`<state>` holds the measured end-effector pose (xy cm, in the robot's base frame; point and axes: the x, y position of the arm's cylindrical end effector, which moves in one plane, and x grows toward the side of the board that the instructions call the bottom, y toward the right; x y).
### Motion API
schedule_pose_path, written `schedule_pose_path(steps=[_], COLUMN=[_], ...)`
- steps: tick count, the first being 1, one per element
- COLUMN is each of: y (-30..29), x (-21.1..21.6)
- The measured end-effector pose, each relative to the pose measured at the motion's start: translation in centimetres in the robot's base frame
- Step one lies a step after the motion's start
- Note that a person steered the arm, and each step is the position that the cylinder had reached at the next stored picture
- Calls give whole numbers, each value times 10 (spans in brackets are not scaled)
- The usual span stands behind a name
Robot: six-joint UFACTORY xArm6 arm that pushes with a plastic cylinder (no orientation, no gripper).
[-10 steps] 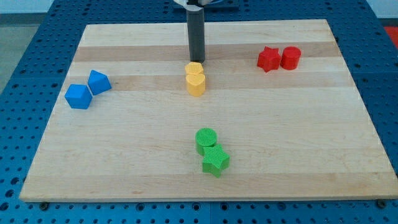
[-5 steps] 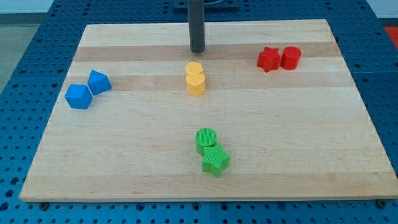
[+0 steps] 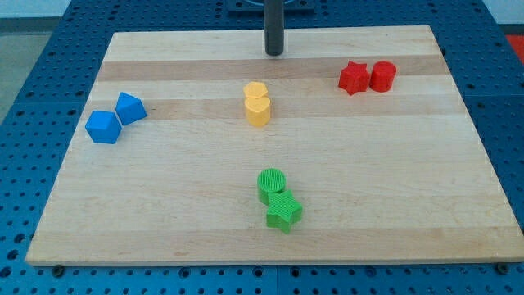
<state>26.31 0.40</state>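
Rod with my tip (image 3: 273, 53) standing on the wooden board (image 3: 393, 197) near its top edge, touching no block and holding nothing. Nearest, below and slightly left of my tip, two yellow blocks (image 3: 257, 103) touching. Right of my tip, red star (image 3: 353, 78) beside red cylinder (image 3: 382, 75). Far below, green cylinder (image 3: 272, 183) and green star (image 3: 283, 212). Far left, two blue blocks (image 3: 115, 118).

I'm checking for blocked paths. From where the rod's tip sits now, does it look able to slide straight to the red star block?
Probably yes. My tip stands near the view's top, touching nothing. Only bare board lies between it and the red star block; the red cylinder sits beyond the star, and the yellow blocks are off that line.
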Motion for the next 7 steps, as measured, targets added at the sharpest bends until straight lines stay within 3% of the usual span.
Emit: schedule_pose_path(steps=[2, 4, 6, 7], y=[19, 78, 142, 142], x=[66, 132, 115, 97])
